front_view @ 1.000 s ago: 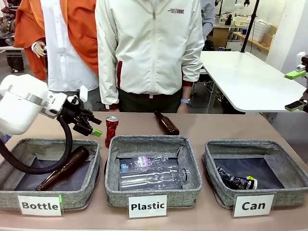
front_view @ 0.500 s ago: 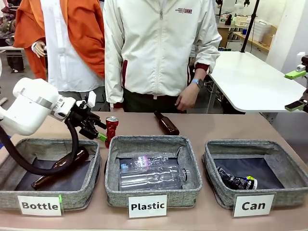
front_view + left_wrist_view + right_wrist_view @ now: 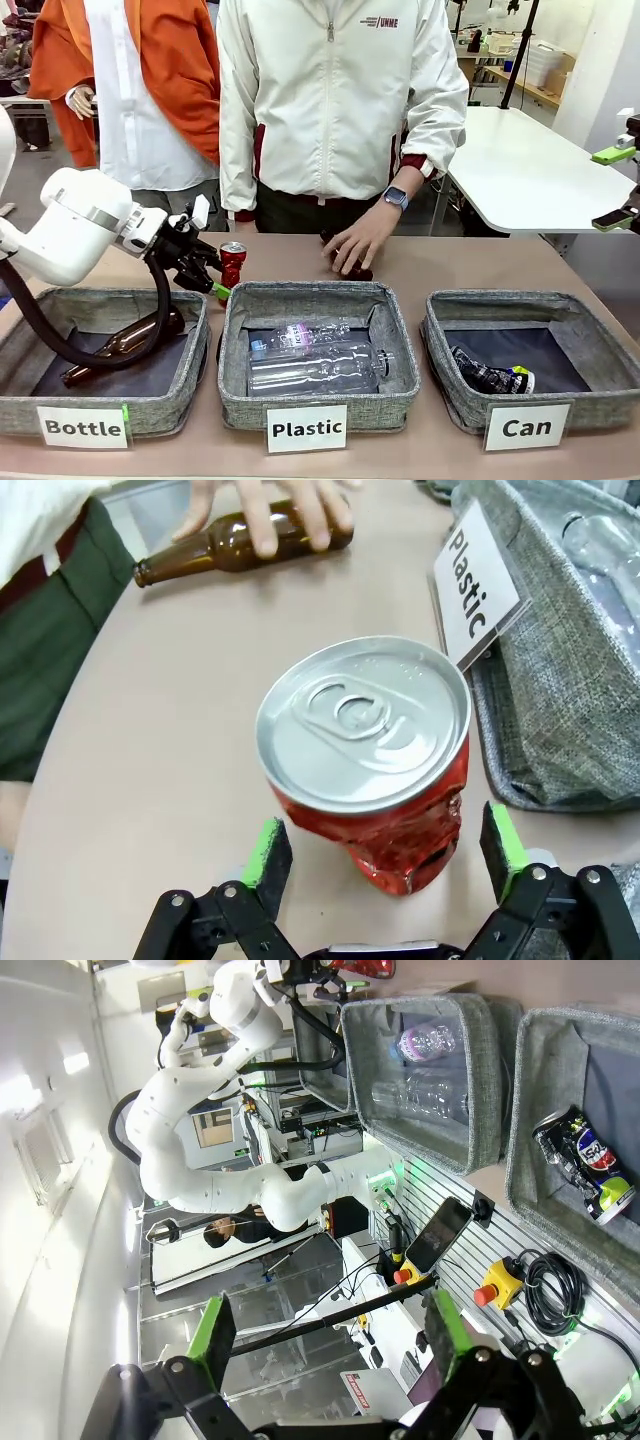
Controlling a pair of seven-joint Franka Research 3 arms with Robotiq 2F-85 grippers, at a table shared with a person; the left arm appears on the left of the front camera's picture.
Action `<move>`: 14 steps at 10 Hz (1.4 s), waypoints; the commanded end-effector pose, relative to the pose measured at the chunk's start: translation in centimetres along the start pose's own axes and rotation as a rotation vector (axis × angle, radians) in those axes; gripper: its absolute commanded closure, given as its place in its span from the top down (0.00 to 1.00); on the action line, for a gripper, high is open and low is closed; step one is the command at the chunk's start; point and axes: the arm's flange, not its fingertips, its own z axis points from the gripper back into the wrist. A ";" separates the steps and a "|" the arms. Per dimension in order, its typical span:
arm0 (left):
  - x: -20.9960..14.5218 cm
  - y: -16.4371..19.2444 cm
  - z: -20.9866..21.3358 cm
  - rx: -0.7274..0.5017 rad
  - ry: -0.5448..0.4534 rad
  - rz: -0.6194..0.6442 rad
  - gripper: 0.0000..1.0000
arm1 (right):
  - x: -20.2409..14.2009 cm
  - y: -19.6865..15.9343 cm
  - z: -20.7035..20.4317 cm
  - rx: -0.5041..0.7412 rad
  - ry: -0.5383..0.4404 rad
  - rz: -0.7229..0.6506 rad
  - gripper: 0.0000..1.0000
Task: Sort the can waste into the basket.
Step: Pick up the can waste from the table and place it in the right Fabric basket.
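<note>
A crushed red can (image 3: 232,262) with a silver top (image 3: 362,720) stands upright on the table behind the baskets. My left gripper (image 3: 218,278) is open, and in the left wrist view (image 3: 385,845) its green pads (image 3: 266,848) stand either side of the can's lower body with small gaps. A dark printed can (image 3: 490,378) lies in the grey basket labelled "Can" (image 3: 445,330) at the right. It also lies in that basket (image 3: 530,1110) as the dark can (image 3: 585,1160) in the right wrist view. My right gripper (image 3: 612,188) hangs open at the far right edge, high above the table (image 3: 328,1332).
The person's hand (image 3: 355,238) rests on a brown bottle (image 3: 200,552) on the far side of the table. The "Plastic" basket (image 3: 300,295) holds clear bottles. The "Bottle" basket (image 3: 60,300) holds a brown bottle (image 3: 110,350), and my left arm's cable hangs over it.
My left gripper has moved right and down until it is around the red can. The person stepped right and brought a hand down onto the brown bottle. The right arm has not moved.
</note>
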 end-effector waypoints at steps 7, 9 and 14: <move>0.4 0.6 -1.4 -0.059 -0.127 0.025 0.38 | -0.1 0.1 0.3 -0.008 0.015 0.018 1.00; 0.5 0.4 -1.3 -0.058 -0.145 0.008 0.00 | -0.1 0.1 0.3 -0.008 0.015 0.018 1.00; 1.2 -0.8 2.9 -0.052 -0.212 0.021 0.00 | -0.1 0.1 0.3 -0.008 0.015 0.018 1.00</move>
